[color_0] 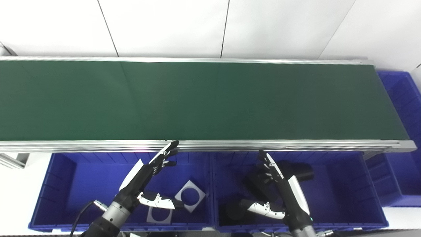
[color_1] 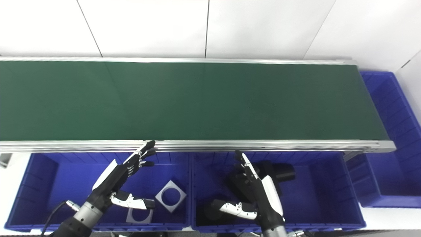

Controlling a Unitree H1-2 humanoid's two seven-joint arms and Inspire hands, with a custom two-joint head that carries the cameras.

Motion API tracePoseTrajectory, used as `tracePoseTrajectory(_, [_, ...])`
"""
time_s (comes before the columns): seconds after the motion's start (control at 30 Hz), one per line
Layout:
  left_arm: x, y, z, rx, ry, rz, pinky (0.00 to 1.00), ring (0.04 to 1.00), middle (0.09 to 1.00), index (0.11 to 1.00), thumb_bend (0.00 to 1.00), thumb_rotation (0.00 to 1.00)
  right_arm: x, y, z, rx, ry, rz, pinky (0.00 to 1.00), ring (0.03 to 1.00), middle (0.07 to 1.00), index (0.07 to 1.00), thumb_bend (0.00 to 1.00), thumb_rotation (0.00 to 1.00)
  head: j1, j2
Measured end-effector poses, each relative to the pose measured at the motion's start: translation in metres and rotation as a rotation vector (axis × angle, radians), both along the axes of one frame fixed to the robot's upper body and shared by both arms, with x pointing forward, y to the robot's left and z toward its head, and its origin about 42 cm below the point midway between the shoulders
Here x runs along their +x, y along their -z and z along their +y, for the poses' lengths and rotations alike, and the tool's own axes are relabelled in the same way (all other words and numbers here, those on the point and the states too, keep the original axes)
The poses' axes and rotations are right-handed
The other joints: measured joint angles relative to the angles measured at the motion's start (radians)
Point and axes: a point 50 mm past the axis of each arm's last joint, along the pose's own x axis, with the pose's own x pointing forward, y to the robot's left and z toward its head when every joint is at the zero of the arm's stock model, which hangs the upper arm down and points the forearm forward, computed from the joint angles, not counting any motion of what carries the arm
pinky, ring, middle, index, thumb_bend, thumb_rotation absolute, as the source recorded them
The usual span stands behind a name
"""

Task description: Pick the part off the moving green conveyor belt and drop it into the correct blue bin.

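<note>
Along the near rail of the green conveyor belt (color_0: 204,102) stand two blue bins side by side, and a third blue bin (color_0: 403,138) sits past the belt's right end. No writing or label can be read anywhere. The belt surface is bare; no part rides on it. The left bin (color_0: 59,184) holds two grey square plates (color_0: 190,196) with round holes. The right bin (color_0: 345,184) holds black cylindrical parts (color_0: 297,171), partly hidden, so their count is unclear. The left hand (color_0: 144,179) and right hand (color_0: 279,187) hover over these bins, fingers spread, holding nothing. White wall panels (color_0: 164,26) rise behind the belt.
</note>
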Motion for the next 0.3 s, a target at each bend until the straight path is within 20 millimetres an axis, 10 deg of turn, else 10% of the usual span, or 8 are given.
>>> tracePoseTrajectory(0.3, [-0.0033,0.0026,-0.0020,-0.013,0.008,0.016,0.80,0.920,0.970,0.949,0.95,0.24,0.0002,0.0037,-0.0010,0.008,-0.008,-0.017,0.72,0.852,0.907,0.954,0.87,0.48,0.009,-0.014])
